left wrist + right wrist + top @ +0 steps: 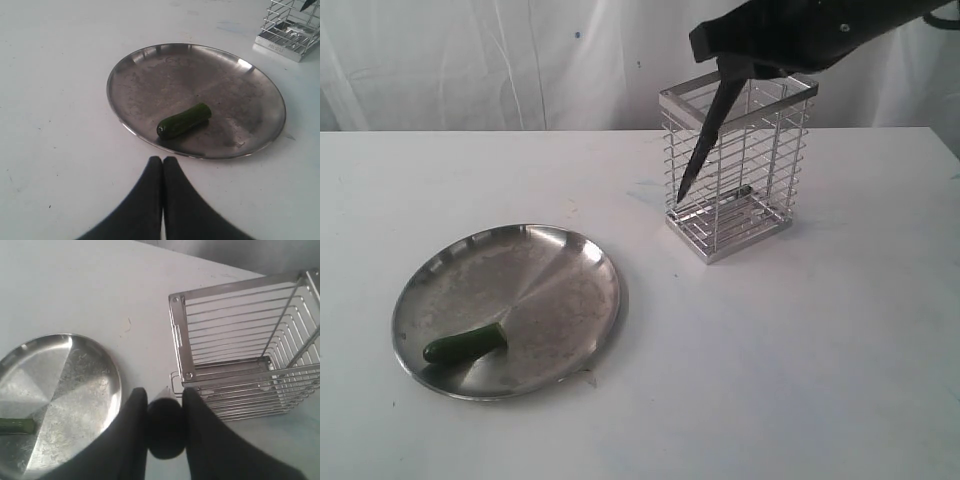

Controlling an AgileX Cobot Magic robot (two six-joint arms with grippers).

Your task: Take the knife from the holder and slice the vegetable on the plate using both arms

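Note:
My right gripper (732,62) (162,392) is shut on the black handle of the knife (704,140) (165,430). Its dark blade hangs tip-down, outside and just beside the near-left corner of the wire holder (740,165) (240,340), with the tip above the table. The dark green vegetable (465,345) (183,120) (15,426) lies on its side near the rim of the steel plate (550,280) (225,85) (75,385). My left gripper (162,160) is shut and empty. It hovers over the table just short of the plate's rim and does not show in the exterior view.
The black right arm (820,30) reaches in from the upper right above the holder. A white backdrop hangs behind the white table (770,380). The holder's base (287,40) shows beyond the plate in the left wrist view.

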